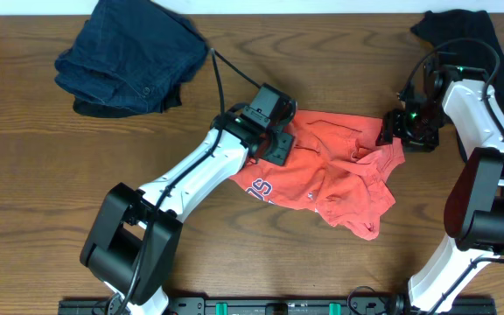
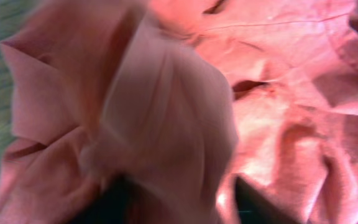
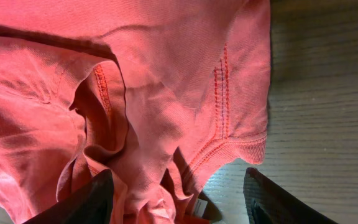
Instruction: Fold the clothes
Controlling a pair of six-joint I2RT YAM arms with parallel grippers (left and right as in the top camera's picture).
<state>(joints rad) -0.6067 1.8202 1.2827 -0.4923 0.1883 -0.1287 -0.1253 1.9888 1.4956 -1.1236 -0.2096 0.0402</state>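
The coral-red T-shirt (image 1: 339, 179) lies crumpled on the middle of the wooden table, with part of its white-and-navy lettering (image 1: 261, 188) showing at its lower left. My left gripper (image 1: 274, 144) is on the shirt's upper left part. In the left wrist view it (image 2: 182, 202) is opening at a raised, blurred fold of the shirt (image 2: 291, 93). My right gripper (image 1: 390, 133) is at the shirt's upper right edge. In the right wrist view its fingers (image 3: 179, 199) are spread apart over bunched shirt fabric (image 3: 166, 74), and a small white tag (image 3: 197, 204) lies between them.
A dark navy denim garment (image 1: 129, 57) lies heaped at the back left. A black shirt (image 1: 462, 26) lies at the back right, behind the right arm. Bare wood (image 3: 322, 93) shows beside the shirt's hem. The arm bases stand at the front edge.
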